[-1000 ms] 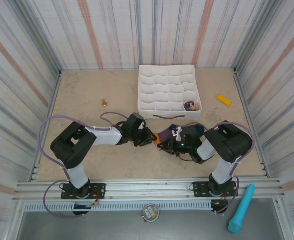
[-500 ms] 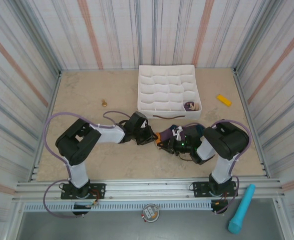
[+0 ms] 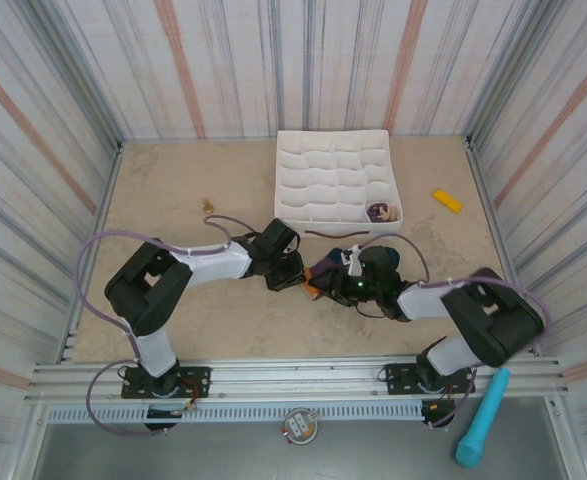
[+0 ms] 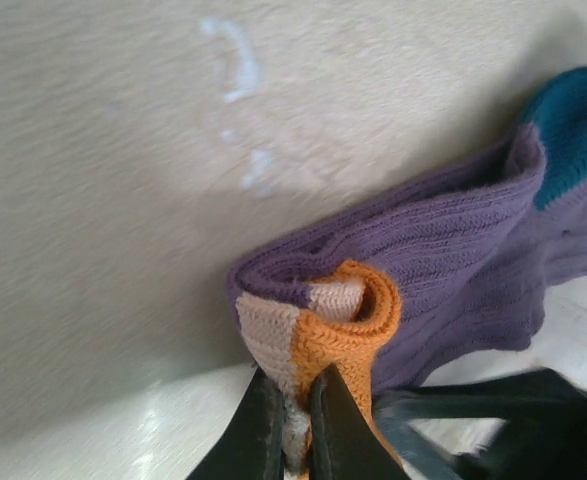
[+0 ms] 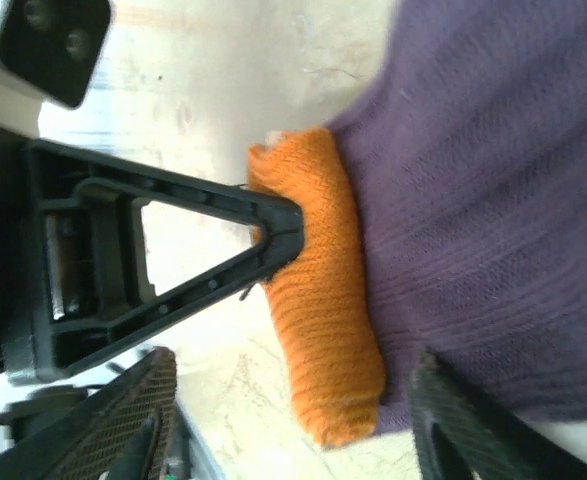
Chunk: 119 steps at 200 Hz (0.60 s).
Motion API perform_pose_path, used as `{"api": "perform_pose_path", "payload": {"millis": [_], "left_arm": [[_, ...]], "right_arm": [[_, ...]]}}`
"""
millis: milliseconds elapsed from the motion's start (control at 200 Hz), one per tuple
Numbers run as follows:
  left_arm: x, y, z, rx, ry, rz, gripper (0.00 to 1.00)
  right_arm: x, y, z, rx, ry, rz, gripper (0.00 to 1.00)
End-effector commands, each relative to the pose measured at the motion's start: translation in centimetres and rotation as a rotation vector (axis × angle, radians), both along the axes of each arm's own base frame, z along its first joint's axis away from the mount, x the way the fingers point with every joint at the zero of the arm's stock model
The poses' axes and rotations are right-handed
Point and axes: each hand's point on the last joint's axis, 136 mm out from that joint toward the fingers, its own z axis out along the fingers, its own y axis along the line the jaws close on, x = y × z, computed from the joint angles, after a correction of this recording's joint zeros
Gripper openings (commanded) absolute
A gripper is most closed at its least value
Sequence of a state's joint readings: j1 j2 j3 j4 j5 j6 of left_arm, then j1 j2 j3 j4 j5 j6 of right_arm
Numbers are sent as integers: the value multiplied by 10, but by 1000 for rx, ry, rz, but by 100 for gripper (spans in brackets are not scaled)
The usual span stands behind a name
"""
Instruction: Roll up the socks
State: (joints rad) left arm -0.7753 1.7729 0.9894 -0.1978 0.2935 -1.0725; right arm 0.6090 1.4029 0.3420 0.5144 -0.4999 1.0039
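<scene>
The socks (image 3: 325,268) lie stacked in front of the tray, purple with an orange toe. In the left wrist view the toe end is curled into a small roll (image 4: 343,310), and a teal heel (image 4: 573,130) shows further along. My left gripper (image 4: 295,425) is shut on the lower edge of that orange roll. From the right, my right gripper (image 5: 293,430) stands open, with the orange toe (image 5: 318,300) between its spread fingers and not touching them. The left gripper's black finger (image 5: 173,240) pinches the toe's far end. Both grippers meet at the toe (image 3: 311,282).
A white compartmented tray (image 3: 303,170) stands just behind the socks, with a small dark item (image 3: 380,211) in one front cell. A dark cord (image 3: 323,232) lies at its front wall. A yellow piece (image 3: 447,200) sits far right and a small brass object (image 3: 209,207) far left.
My right gripper has opened and let go of the sock, and its elbow has swung out to the right. My left gripper has closed on the rolled orange toe.
</scene>
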Motion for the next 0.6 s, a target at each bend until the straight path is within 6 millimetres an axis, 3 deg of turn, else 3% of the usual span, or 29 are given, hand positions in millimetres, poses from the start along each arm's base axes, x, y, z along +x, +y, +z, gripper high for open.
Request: {"api": "perform_pose_path", "payload": {"millis": [0,311,431,591], "left_arm": [[-15,28,4,131,53,12,0],[-23,29,12,138,103,9,0],[-24,29,12,135,113,11,0],[-26,28,13,132,128,6,0]], "right_arm": [[-15,-40,-21,-306,7,-36,73],[-17,-64,26,-679,-320,-42,83],[-22,-56,36,-775,-453,-16,80],[-33,-24,43,-879,-627,86,75]]}}
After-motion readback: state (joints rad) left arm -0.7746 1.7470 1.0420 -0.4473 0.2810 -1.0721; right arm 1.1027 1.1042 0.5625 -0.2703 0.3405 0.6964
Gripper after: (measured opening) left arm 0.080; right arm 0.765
